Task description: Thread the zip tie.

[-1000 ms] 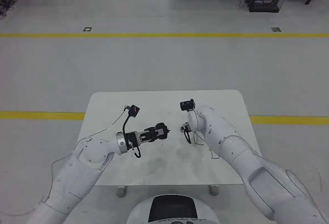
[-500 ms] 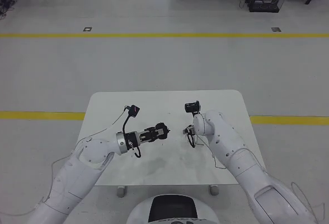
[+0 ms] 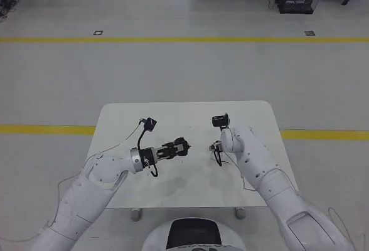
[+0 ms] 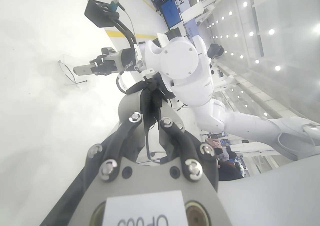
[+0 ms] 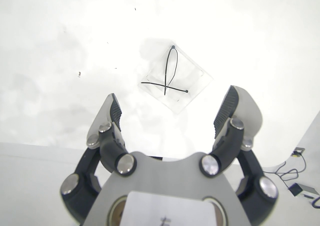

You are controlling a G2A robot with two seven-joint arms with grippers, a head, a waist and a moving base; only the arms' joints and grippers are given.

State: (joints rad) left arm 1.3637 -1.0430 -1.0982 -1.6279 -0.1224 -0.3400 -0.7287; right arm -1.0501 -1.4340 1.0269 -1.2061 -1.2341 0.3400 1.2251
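Pickup is the step in hand, as I judge it: no tie is lifted yet, so threading proper has not begun. On my right wrist feed the right gripper (image 5: 171, 109) has its jaws spread wide with nothing between the ribbed pads (image 5: 117, 111). It looks down at the white table (image 5: 75, 24). The black zip ties (image 5: 166, 85) lie flat on a clear square tray (image 5: 195, 79). I count what looks like two, since I can make out two small heads. One strap is bent round into a narrow loop and the other is laid straight across it. From this feed the tray sits ahead of the jaw gap, roughly in line with it, and clear of both pads. From the left wrist feed the same gripper hangs close above the tray without touching it. The left gripper (image 4: 146, 94) is held off to the side over the table, well apart from the tray, with its jaws drawn together; a dark bundle at the tips keeps me from saying whether anything is pinched there. The next move calls for bringing the right jaws down astride a single strap and away from the crossing. I would then close gently, because a thin strap on slick plastic is likely to slide or drag its neighbour along.
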